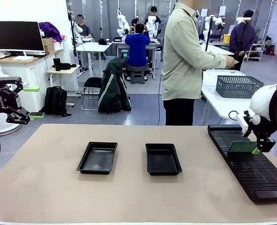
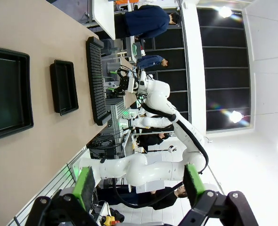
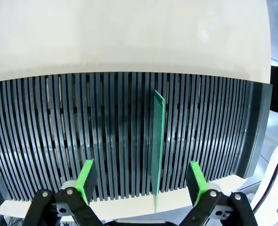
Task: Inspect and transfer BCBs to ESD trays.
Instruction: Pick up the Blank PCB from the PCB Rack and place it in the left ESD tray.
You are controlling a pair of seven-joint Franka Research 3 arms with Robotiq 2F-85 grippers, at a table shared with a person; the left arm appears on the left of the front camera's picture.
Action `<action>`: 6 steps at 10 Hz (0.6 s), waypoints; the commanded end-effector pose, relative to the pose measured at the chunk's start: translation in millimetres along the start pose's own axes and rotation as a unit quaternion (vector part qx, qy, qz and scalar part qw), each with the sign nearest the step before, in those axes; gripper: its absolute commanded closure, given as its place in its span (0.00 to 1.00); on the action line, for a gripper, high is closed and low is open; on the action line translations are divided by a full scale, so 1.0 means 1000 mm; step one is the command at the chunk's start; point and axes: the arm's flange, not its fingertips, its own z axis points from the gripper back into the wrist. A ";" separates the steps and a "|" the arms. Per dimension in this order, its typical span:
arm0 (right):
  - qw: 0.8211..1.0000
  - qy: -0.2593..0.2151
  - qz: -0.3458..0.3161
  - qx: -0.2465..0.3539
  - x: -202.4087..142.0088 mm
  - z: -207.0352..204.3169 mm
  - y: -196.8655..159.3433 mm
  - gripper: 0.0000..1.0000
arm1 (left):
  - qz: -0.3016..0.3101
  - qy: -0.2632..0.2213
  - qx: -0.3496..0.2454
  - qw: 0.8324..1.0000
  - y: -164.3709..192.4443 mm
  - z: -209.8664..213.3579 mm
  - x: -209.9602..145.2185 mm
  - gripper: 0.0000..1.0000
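One BCB (image 3: pixel 157 136) stands on edge in a slot of the long ribbed rack (image 3: pixel 59 141) at the right side of the table (image 1: pixel 44 187). I have the right gripper (image 3: pixel 141 181) poised over it with its green pads (image 3: pixel 86 176) spread wide; the board's thin edge rises between them and touches neither, sitting a little nearer one pad. My left gripper (image 2: pixel 139 184) hangs up at the table's left, jaws likewise wide apart and holding nothing. Both ESD trays (image 1: pixel 97 159) lie side by side mid-table, well apart from the rack, with nothing in them that I can see. I judge the board light and stiff, yet thin enough to flex or chip. So I would pinch gently and squarely across its two flat faces near the top edge, then lift straight up along the slot so it does not bind against the ribs.
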 end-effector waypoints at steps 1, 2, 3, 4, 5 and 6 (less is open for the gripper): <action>1.000 -0.008 0.008 -0.012 -0.007 -0.009 0.000 0.02 | 0.000 -0.001 -0.001 1.000 0.000 0.001 0.000 0.00; 1.000 -0.008 0.009 -0.013 -0.006 -0.009 -0.001 0.05 | 0.000 -0.001 -0.001 1.000 0.000 0.001 0.000 0.00; 1.000 -0.006 0.011 -0.013 -0.005 -0.008 -0.002 0.10 | 0.000 -0.001 -0.001 1.000 0.000 0.001 0.000 0.00; 1.000 -0.004 0.012 -0.011 -0.005 -0.009 -0.003 0.13 | 0.000 -0.001 -0.001 1.000 0.000 0.001 0.000 0.00; 1.000 -0.002 0.010 -0.011 -0.006 -0.010 -0.004 0.18 | 0.000 -0.001 -0.001 1.000 0.000 0.001 0.000 0.00; 1.000 -0.002 0.010 -0.012 -0.006 -0.010 -0.005 0.22 | 0.000 -0.001 -0.001 1.000 0.000 0.001 0.000 0.00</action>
